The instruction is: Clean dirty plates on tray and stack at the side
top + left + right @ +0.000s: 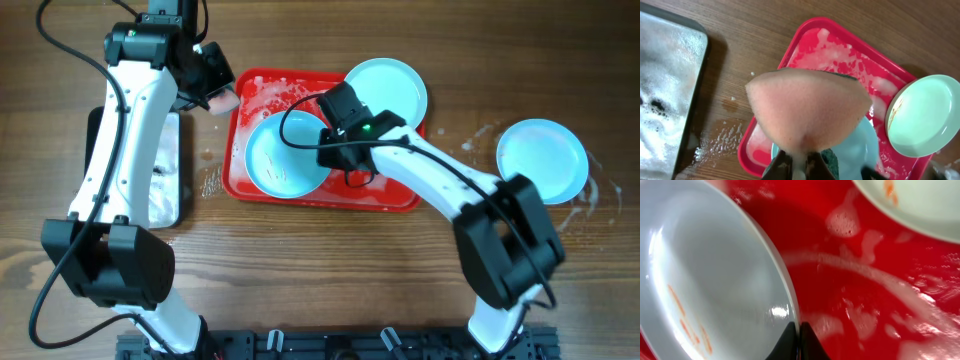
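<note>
The streaked plate [283, 157] lies in the left half of the tray [395, 195], with thin orange marks on its pale blue face [715, 280]. The right tool [328, 157] is pinched narrow on this plate's right rim, and the right wrist view shows its dark tips [799, 339] closed over the edge. Around it the red tray floor [865, 285] is wet with white suds. A second plate [388, 90] lies over the tray's far right corner, partly past the rim, with an orange smear near its edge [920, 200]. A third plate [542, 160] sits on the tabletop [300, 270] well to the right of the tray, with wet patches around it.

The left tool [215, 92] hovers by the tray's far left corner, clamped on a pinkish sponge [807, 107] with a green backing. Left of the tray, a silver pan [665, 90] holds grey foam, and a spatter of suds [212, 183] lies on the tabletop between them.
</note>
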